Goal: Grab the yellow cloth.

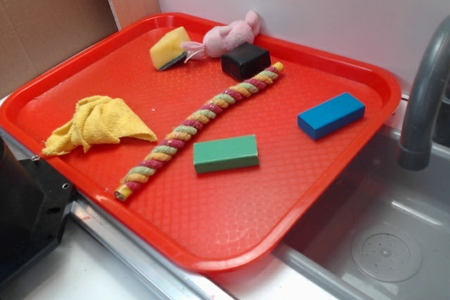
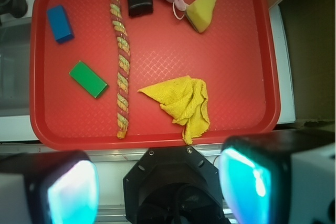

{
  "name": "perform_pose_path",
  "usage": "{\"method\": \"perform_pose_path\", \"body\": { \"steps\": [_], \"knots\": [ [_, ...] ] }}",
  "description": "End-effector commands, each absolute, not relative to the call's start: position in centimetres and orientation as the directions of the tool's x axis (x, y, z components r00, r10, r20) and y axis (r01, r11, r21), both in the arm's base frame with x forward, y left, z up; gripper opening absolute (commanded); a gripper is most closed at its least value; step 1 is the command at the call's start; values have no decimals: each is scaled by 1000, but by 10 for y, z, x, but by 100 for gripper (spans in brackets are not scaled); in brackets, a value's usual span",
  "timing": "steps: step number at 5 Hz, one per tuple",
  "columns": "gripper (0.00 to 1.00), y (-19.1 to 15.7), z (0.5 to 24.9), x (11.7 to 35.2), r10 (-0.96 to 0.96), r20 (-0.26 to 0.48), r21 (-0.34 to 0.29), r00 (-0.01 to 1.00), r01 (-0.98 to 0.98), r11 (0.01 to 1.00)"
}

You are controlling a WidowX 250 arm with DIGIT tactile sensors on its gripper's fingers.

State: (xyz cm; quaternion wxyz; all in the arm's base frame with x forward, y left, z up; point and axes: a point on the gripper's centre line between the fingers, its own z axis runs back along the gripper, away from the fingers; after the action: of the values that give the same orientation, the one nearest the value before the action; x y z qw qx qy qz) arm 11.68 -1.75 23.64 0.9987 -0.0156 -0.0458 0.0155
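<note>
The yellow cloth [image 1: 98, 124] lies crumpled on the left part of the red tray [image 1: 232, 223], with one corner hanging towards the tray's near-left rim. From the wrist camera the yellow cloth [image 2: 181, 103] sits near the tray's lower rim [image 2: 157, 139]. My gripper [image 2: 160, 187] is high above and behind the tray's edge, open, its two teal-lit fingers [image 2: 73, 192] wide apart with nothing between them. The gripper does not show in the exterior view.
On the tray also lie a twisted multicolour rope [image 1: 200, 128], a green block [image 1: 225, 153], a blue block [image 1: 330, 114], a black block [image 1: 245, 60], a pink plush toy [image 1: 228, 36] and a yellow sponge [image 1: 169, 48]. A sink and faucet [image 1: 422, 103] are at the right. The robot's black base [image 2: 170, 182] is below the gripper.
</note>
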Motion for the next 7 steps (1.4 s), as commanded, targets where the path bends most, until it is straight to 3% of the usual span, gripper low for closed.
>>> {"method": "perform_pose_path", "body": {
  "steps": [1, 2, 3, 4, 5, 6, 7],
  "knots": [
    [100, -17, 236, 117, 32, 91, -33, 995, -30, 999],
    [100, 7, 186, 131, 89, 47, 46, 995, -91, 995],
    [100, 22, 136, 146, 111, 31, 38, 993, -112, 993],
    [100, 29, 85, 136, 75, -1, 27, 997, -75, 997],
    [100, 33, 45, 145, 48, -39, 8, 998, -48, 999],
    [100, 36, 20, 140, 50, -104, 45, 993, -45, 998],
    [100, 40, 5, 155, 68, -131, 86, 989, -57, 995]
  ]
}}
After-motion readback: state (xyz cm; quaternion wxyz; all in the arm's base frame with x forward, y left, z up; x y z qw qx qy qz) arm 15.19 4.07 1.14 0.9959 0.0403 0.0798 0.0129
